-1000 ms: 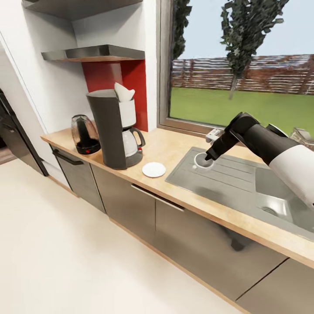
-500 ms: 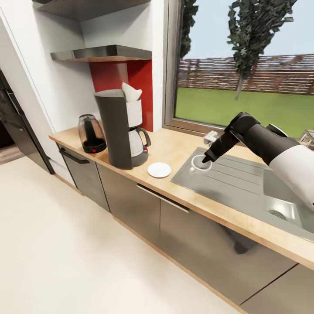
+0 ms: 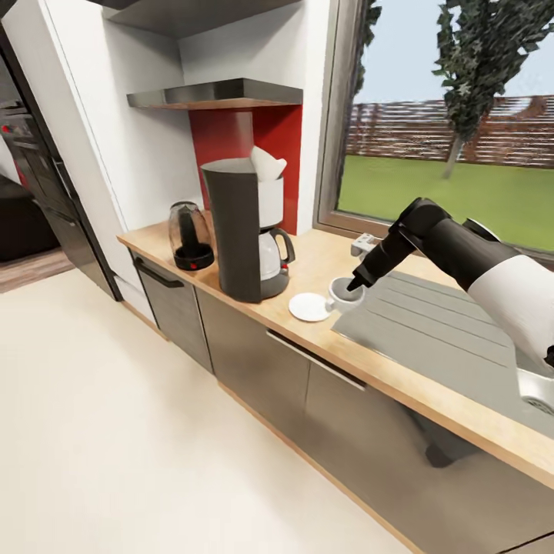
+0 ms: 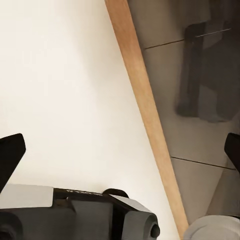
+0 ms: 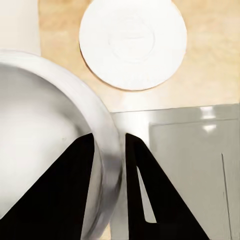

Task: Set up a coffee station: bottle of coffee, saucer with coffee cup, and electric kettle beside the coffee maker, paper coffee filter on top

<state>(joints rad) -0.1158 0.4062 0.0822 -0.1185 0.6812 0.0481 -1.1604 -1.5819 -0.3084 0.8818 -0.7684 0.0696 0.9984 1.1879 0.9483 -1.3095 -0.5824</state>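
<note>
Cup [image 3: 342, 295] held by right gripper [image 3: 355, 282], fingers [image 5: 135, 165] clamped on its rim, just beside saucer [image 3: 309, 307] on bench [image 3: 323, 258] by coffee maker [image 3: 248, 231]. Step: cup onto saucer. Next, likely: shift over saucer centre, lower, release. Left gripper [image 4: 120, 150] fingers apart, empty

coffee cup [image 5: 45, 150] cut by frame edge, electric kettle [image 3: 189, 235] switch indistinct

Pale floor [image 3: 115, 431], grey cabinets [image 3: 254, 369], red wall panel [image 3: 265, 146] beside a window [image 3: 454, 131] onto grass.
</note>
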